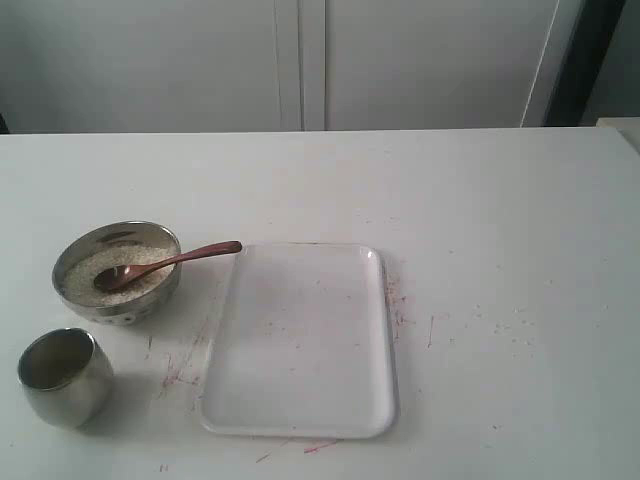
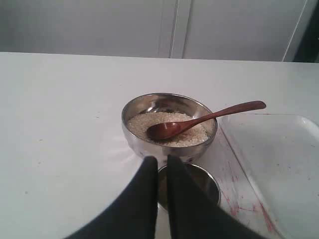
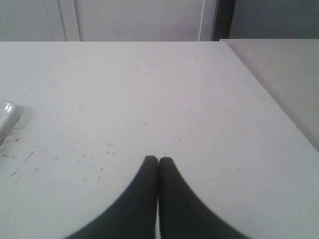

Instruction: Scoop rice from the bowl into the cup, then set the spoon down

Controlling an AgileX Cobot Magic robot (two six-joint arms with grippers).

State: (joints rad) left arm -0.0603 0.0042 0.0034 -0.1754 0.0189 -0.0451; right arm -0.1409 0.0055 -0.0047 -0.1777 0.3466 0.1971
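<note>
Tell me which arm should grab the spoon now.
Left. Its gripper looks over the spoon, bowl and cup; the right gripper faces bare table, probably farther.

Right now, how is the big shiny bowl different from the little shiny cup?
The bowl is wide and shallow; the cup is smaller, rounder, with a narrower mouth. The bowl holds rice and a spoon; the cup looks empty. The bowl's and the cup's sides are plain. Both are shiny steel.
</note>
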